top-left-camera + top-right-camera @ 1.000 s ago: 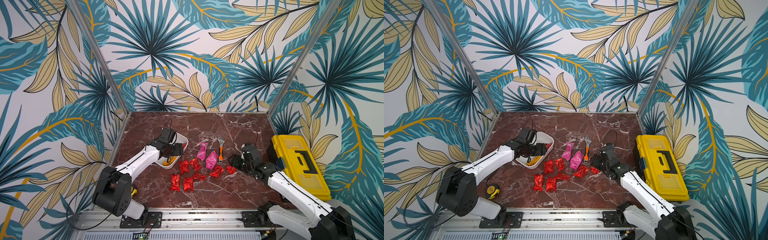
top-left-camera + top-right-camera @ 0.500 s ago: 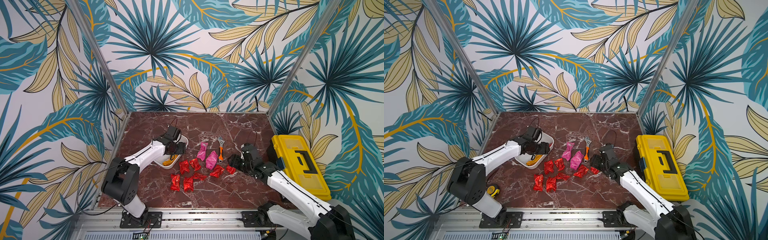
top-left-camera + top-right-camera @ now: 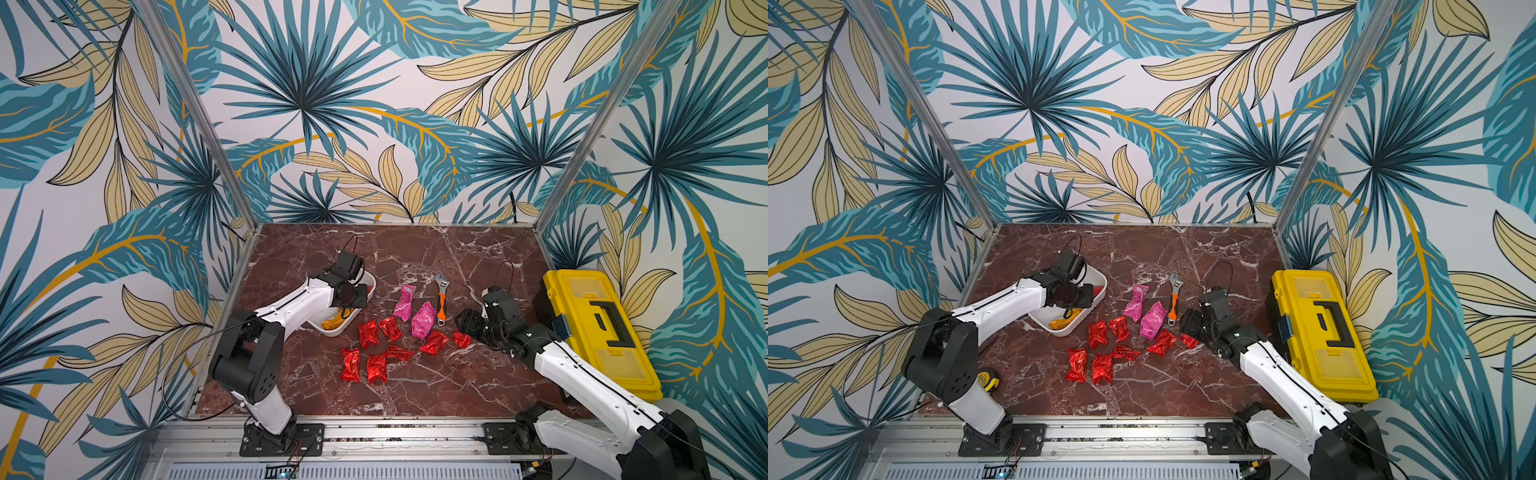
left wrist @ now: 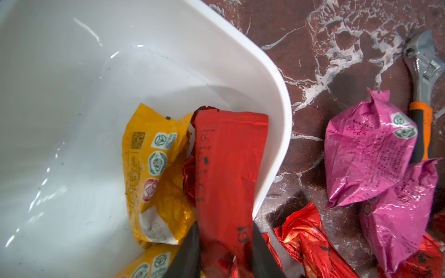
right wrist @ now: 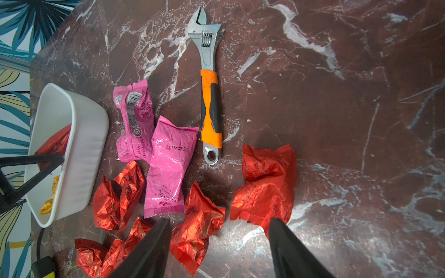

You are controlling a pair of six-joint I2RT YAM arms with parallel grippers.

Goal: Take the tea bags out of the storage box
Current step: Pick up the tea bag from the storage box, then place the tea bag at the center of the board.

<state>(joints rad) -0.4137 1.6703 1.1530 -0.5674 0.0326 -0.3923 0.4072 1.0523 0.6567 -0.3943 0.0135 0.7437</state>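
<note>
Left elbow (image 3: 249, 357) swung toward the box (image 3: 337, 330) and the left gripper (image 4: 225, 231) clenched on a red bag (image 4: 226, 163) inside it. I counted nine bags (image 3: 368, 334) out at 4 o'clock from the box; two yellow bags (image 4: 154, 156), at least, remained inside. Right gripper (image 5: 219, 221) hung released over them, empty. Only my wrist views showed the grip; in both top views the arm (image 3: 299, 303) hid it.

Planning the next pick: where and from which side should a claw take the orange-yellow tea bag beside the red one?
Best come straight down: the storage box walls bar a side approach. Pinch the orange-yellow tea bag across its narrow width; it lies flat, bare floor along one edge. The red tea bag in the left claw crowds the other.
</note>
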